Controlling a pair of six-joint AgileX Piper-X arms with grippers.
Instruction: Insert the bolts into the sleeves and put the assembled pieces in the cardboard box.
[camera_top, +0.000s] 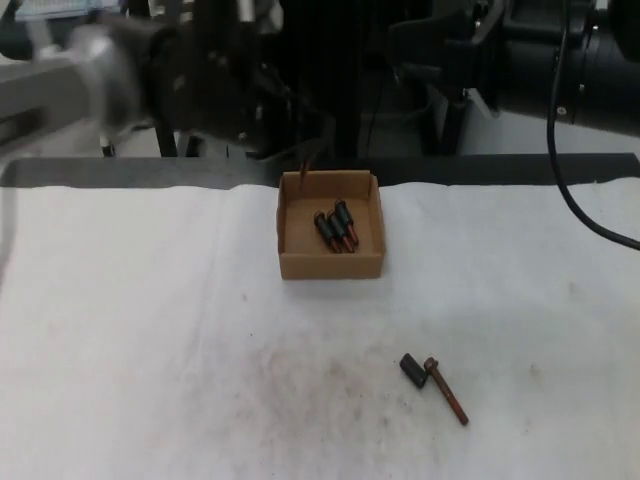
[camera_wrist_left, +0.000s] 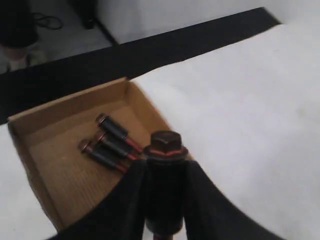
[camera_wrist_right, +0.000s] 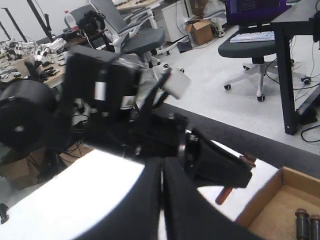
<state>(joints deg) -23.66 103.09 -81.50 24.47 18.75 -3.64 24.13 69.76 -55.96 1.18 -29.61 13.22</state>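
My left gripper (camera_wrist_left: 162, 175) is shut on an assembled piece (camera_wrist_left: 164, 150), a black sleeve with a reddish bolt head on top. It hangs above the cardboard box (camera_wrist_left: 55, 107), over the box's far rim (camera_top: 305, 170). Three assembled pieces (camera_wrist_left: 112, 142) lie side by side in the box (camera_top: 330, 266). A loose black sleeve (camera_top: 411, 369) and a loose reddish bolt (camera_top: 447, 392) lie touching on the white cloth, near and to the right of the box. My right gripper (camera_wrist_right: 162, 195) is raised, shut and holding nothing. It faces the left gripper (camera_wrist_right: 235, 175) and the box corner (camera_wrist_right: 260, 200).
White cloth (camera_top: 150, 330) covers the bench, with a dark strip (camera_top: 120, 172) along its far edge. A black cable (camera_top: 570, 190) hangs over the far right. Office chairs and desks stand in the room beyond.
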